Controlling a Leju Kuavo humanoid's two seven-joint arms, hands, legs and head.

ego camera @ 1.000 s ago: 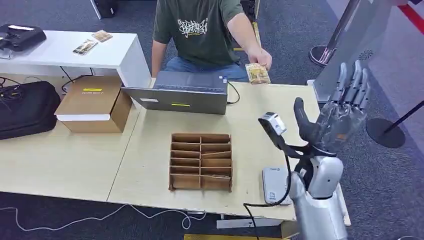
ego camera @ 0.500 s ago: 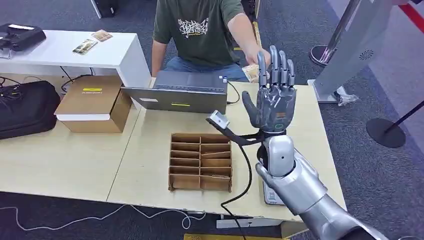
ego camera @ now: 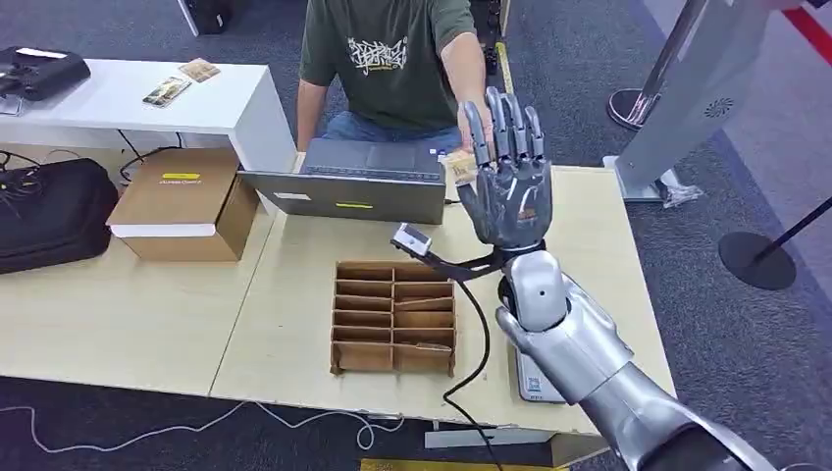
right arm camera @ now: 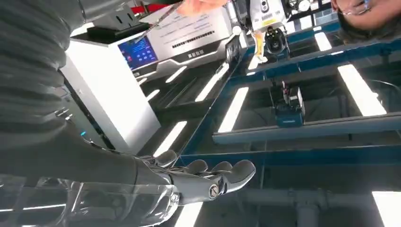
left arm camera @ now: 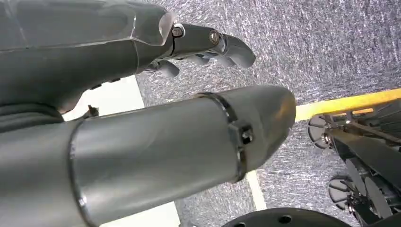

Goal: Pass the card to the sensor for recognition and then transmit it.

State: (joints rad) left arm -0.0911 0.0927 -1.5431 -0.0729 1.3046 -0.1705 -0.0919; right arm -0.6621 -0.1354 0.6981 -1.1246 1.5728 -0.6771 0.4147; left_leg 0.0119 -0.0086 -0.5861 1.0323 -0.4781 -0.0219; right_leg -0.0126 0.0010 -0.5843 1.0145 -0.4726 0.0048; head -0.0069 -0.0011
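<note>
Right robot hand (ego camera: 505, 182) raised, fingers apart | wooden table (ego camera: 294, 294) | grey carpet (ego camera: 755, 324)

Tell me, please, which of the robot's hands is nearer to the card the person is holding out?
The right hand: raised over the table with fingers spread, right beside the card. The left hand hangs down by carpeted floor, away from it.

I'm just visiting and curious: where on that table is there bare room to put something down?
Bare wood lies left of the cardboard organizer, in front of the cardboard box, and along the table right of the raised right hand. It is crowded behind, around the laptop, the person's card and the sensor.
</note>
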